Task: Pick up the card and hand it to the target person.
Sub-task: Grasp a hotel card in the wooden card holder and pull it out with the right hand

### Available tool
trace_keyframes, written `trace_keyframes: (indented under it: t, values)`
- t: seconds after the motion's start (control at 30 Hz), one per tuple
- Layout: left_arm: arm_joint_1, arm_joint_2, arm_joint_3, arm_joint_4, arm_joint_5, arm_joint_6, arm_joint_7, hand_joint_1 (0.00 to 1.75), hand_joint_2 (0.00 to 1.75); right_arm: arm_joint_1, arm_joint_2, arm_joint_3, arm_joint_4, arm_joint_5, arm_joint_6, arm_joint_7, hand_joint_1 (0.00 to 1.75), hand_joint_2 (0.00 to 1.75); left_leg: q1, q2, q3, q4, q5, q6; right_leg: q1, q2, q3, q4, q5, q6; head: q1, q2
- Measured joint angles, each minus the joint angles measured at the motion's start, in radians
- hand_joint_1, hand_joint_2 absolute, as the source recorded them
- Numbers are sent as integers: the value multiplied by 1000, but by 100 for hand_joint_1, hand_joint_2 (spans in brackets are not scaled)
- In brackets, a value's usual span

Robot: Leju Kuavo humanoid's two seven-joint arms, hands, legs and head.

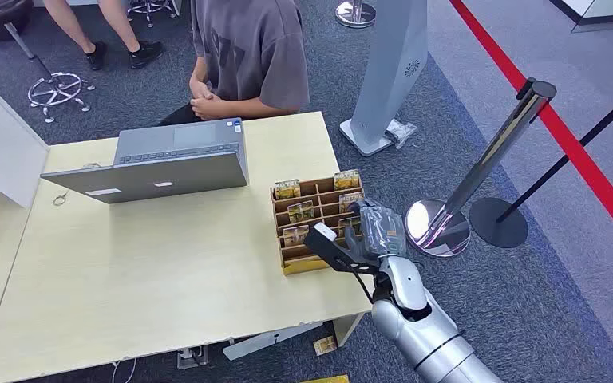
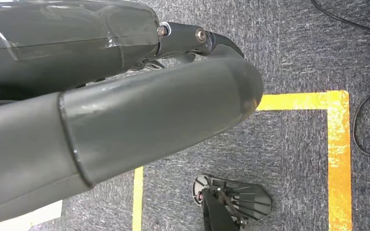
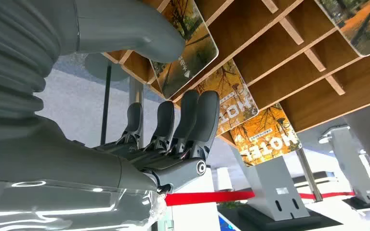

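While right hand (image 1: 350, 239) hovers empty, fingers apart, at lower-centre wooden slotted card rack (image 1: 281, 231), orange-printed hotel cards (image 3: 257, 134) stand unpicked in slots; pickup and handover to seated grey-shirted person (image 1: 247, 56) remain. Left hand (image 2: 125, 110) state: empty, open.

I see an open grey laptop (image 1: 160, 163) on the pale wooden table (image 1: 144, 271), a chrome stanchion post (image 1: 491, 163) on grey carpet, and a red stanchion belt (image 1: 559, 132) beyond.
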Motion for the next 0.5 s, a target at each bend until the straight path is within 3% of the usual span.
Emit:
trace_keyframes:
  t: [0.5]
  values:
    - [0, 0, 0, 0, -6, 2, 6, 0, 0, 0, -1, 9, 0, 25, 34, -3, 91, 175, 0, 0, 0, 0, 0, 0, 0, 0, 0, 1, 0, -1, 0, 0]
